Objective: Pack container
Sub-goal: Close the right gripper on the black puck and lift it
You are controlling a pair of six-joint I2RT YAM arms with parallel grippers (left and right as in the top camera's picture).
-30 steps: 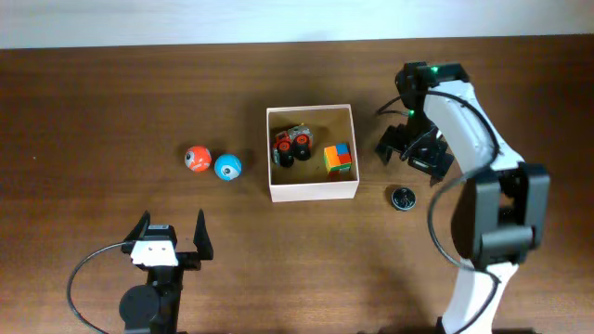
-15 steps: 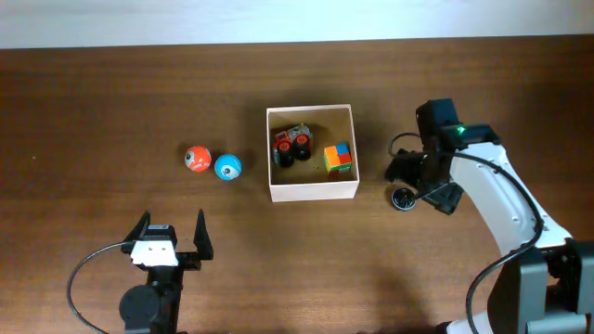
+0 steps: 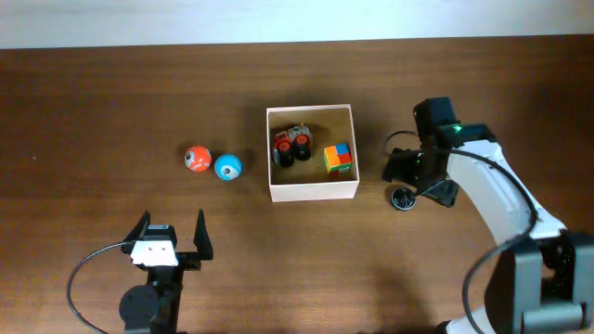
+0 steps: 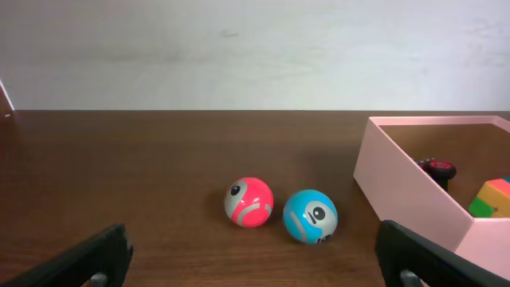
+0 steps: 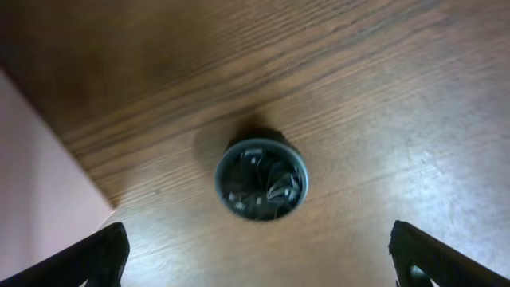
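Note:
The container, a square box with cream walls and a tan inside, stands mid-table and holds a toy car and a coloured cube. An orange-red ball and a blue ball lie to its left, and both show in the left wrist view. A small dark round toy lies right of the container. My right gripper is open and hovers over that toy. My left gripper is open and empty near the front edge.
The container's pale wall is close on the left in the right wrist view. Its wall also shows at the right in the left wrist view. A pale wall runs along the far edge of the table.
My right arm has swung from beside the container's right wall forward and down over the small dark round toy. The left arm has not moved.

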